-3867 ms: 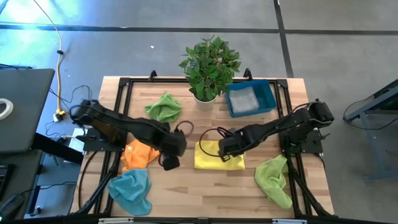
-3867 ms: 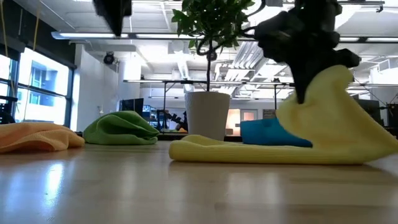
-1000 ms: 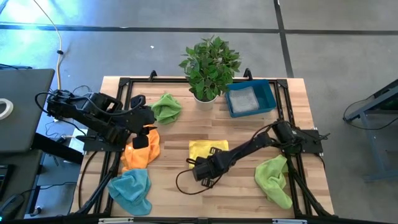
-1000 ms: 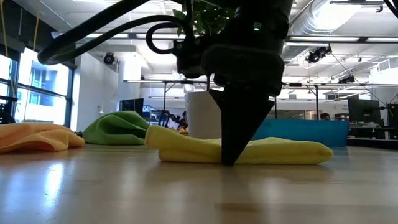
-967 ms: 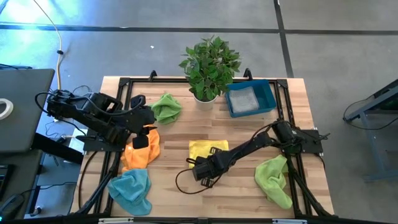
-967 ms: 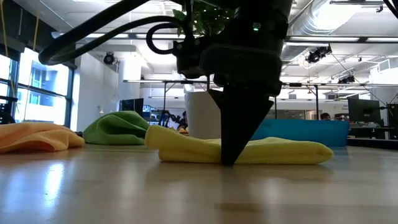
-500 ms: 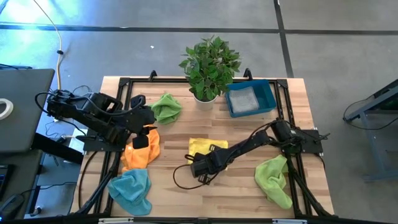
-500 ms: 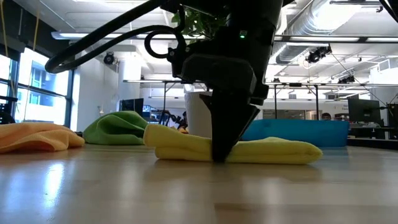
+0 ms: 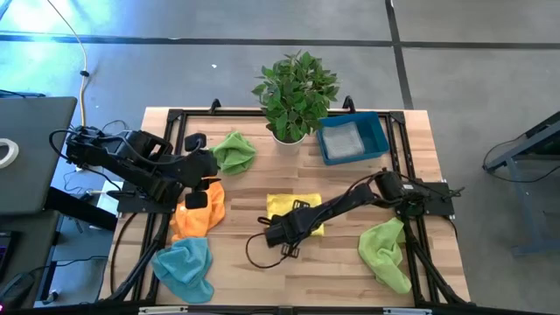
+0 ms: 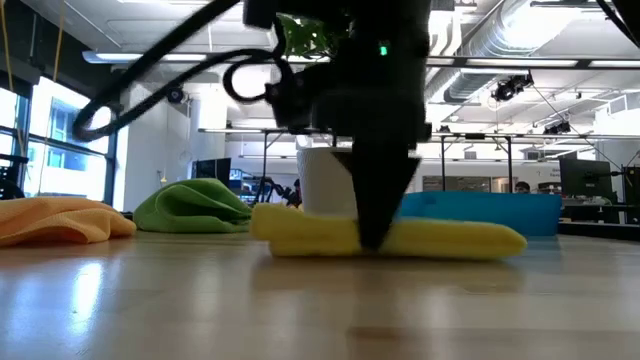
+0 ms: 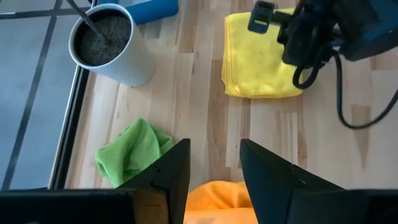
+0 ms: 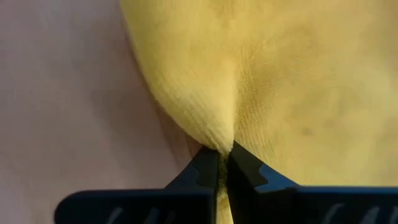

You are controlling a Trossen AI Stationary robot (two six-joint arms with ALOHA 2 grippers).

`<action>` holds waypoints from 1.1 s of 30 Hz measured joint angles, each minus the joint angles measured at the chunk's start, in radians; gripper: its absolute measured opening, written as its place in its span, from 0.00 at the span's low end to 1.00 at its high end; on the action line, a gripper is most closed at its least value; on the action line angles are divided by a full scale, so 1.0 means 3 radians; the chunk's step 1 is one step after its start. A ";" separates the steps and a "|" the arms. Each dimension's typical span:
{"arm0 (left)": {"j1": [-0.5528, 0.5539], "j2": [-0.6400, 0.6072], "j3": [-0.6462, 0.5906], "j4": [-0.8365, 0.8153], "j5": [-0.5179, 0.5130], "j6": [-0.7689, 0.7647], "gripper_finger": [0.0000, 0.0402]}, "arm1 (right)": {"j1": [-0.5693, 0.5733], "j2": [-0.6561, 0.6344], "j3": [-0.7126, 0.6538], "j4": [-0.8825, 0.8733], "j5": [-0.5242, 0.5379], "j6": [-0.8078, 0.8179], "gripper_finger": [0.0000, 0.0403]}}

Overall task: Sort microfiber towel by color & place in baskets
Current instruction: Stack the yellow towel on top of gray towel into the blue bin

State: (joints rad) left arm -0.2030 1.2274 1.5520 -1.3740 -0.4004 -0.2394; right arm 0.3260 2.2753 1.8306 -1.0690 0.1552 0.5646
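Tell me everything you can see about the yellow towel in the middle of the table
The yellow towel is a soft, fine-napped microfiber cloth, folded into a flat rectangle with layered edges. It lies on the wooden table near the centre, apart from the other towels. The right gripper is shut on its edge, pinching a small ridge of fabric. In the low view it stays flat, not lifted.

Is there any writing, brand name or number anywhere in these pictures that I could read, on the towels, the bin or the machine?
None can be read.
Yellow towel, blue bin, white plant pot: plain, no label showing.
Right gripper, shut on the yellow towel: no marking visible.
Room behind the table in the low view: any signs are too small to read.
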 joint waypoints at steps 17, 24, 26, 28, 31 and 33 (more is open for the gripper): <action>0.0001 0.0000 -0.0001 -0.0092 -0.0074 0.0200 0.33 | -0.0128 -0.0529 0.0493 -0.1665 0.0537 -0.0358 0.00; 0.0002 -0.0001 -0.0001 -0.0062 -0.0109 0.0198 0.33 | -0.0382 -0.1681 -0.0508 -0.1576 0.1023 -0.0244 0.00; 0.0003 -0.0001 -0.0001 -0.0049 -0.0145 0.0200 0.33 | -0.0517 -0.2001 -0.0835 -0.1559 0.1152 -0.0200 0.00; 0.0028 -0.0001 -0.0001 -0.0028 -0.0215 0.0200 0.33 | -0.0686 -0.2292 -0.1142 -0.1556 0.1246 -0.0178 0.00; 0.0109 0.0000 -0.0001 0.0014 -0.0316 0.0199 0.33 | -0.0988 -0.2638 -0.1523 -0.1377 0.1437 -0.0488 0.00; 0.0184 0.0000 -0.0001 0.0081 -0.0400 0.0196 0.33 | -0.1201 -0.2822 -0.1720 -0.1213 0.1536 -0.0799 0.00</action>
State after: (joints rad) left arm -0.1479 1.2274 1.5517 -1.3498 -0.5205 -0.1806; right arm -0.0343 1.4286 1.3147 -1.4329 0.6161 0.3249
